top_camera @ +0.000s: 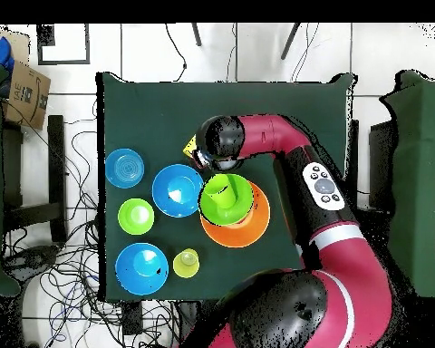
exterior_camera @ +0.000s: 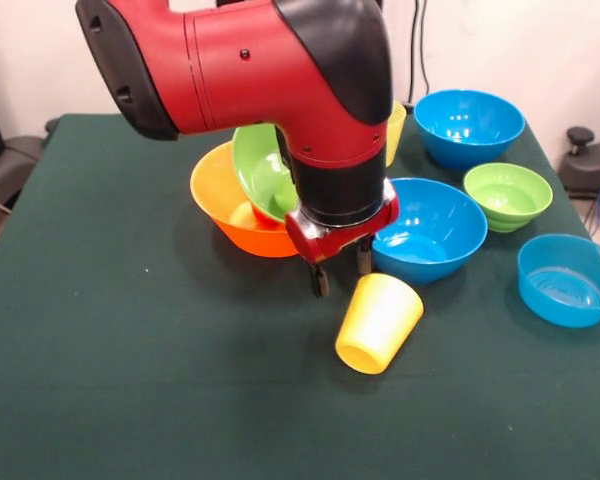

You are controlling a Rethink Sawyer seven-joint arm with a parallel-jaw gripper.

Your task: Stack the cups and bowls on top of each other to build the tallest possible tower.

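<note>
Bowls show no readable labels; fingers (exterior_camera: 341, 271) hang spread above the tipped yellow cup (exterior_camera: 378, 323).

You've got one bowl (exterior_camera: 258, 170) tilted inside another bowl (exterior_camera: 225, 205); a cup (exterior_camera: 379, 322) lies tipped just beside the gripper (exterior_camera: 341, 272), four more bowls (exterior_camera: 505, 195) spread off to its side.

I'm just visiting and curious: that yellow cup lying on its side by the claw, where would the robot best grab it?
Probably across its tapered wall, coming from above. The yellow cup lies tipped, its base facing the near table edge, so the rim gives little hold. The claw hangs just behind it.
</note>
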